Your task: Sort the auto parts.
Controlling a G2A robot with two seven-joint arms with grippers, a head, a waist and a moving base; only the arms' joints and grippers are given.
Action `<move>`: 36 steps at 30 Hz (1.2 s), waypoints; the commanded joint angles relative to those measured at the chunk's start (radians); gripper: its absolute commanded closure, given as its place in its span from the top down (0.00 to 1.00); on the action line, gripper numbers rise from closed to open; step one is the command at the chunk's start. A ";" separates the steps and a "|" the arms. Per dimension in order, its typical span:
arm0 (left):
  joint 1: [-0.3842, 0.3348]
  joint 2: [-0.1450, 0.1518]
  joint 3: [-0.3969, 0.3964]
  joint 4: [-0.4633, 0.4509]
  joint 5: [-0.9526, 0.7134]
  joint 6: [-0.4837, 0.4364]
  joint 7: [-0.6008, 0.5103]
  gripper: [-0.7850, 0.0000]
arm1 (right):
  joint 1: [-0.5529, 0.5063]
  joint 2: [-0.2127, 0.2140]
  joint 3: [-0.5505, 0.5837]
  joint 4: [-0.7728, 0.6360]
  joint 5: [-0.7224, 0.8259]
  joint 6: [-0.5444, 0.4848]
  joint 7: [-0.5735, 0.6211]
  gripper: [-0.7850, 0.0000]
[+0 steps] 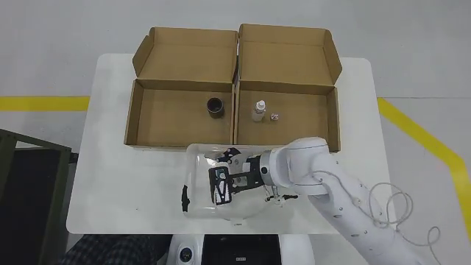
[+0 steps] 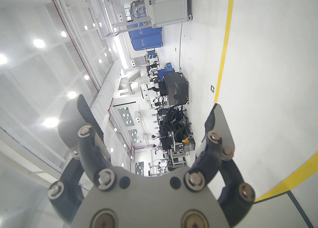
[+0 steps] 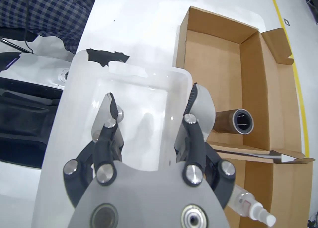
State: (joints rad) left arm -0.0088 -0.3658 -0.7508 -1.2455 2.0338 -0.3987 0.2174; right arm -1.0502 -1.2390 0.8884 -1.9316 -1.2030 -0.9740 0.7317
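Right gripper [image 3: 152,101]: hangs over the clear plastic bin [image 1: 202,205] at the lower middle of the top view. Fingers spread wide, nothing held between them. One fingertip sits above the bin's rim on the side toward the boxes, the other over the bin's floor. A small silver round piece [image 3: 119,114] shows just beside that second fingertip; cannot tell whether it lies in the bin or is part of the finger.

Bin: strip of torn black tape [image 1: 184,199] on its left rim. Bin stands on the white table [image 1: 110,177], just in front of two open cardboard boxes set side by side, flaps up at the back.

Left box [image 1: 169,121]: one dark cylinder [image 1: 214,106], standing upright near the wall shared with the other box; open end shows a black ring in the right wrist view.

Right box [image 1: 309,121]: white spray bottle [image 1: 258,110] near the shared wall, and a small metal part [image 1: 275,116] just beside it, apart from it.

Left gripper [image 2: 149,102]: fingers wide apart, nothing between them; faces out into the room, with floor and a yellow line behind it.
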 commanded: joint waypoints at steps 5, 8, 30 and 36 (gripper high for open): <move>0.000 0.000 0.000 0.000 0.000 0.000 0.000 1.00 | -0.033 0.010 -0.028 0.005 -0.024 -0.021 -0.009 0.62; 0.000 0.000 0.000 0.000 0.000 0.000 0.000 1.00 | -0.040 0.012 -0.045 0.024 -0.037 -0.022 -0.022 0.65; 0.000 0.000 0.000 0.000 0.000 0.000 0.000 1.00 | -0.050 0.026 -0.094 0.174 -0.165 0.009 -0.158 0.66; 0.000 0.000 0.000 0.000 0.000 0.000 0.000 1.00 | -0.034 0.024 -0.113 0.213 -0.187 0.022 -0.196 0.64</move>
State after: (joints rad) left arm -0.0088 -0.3658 -0.7508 -1.2455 2.0338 -0.3987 0.2174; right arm -1.0871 -1.2147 0.7786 -1.7235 -1.3874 -0.9534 0.5407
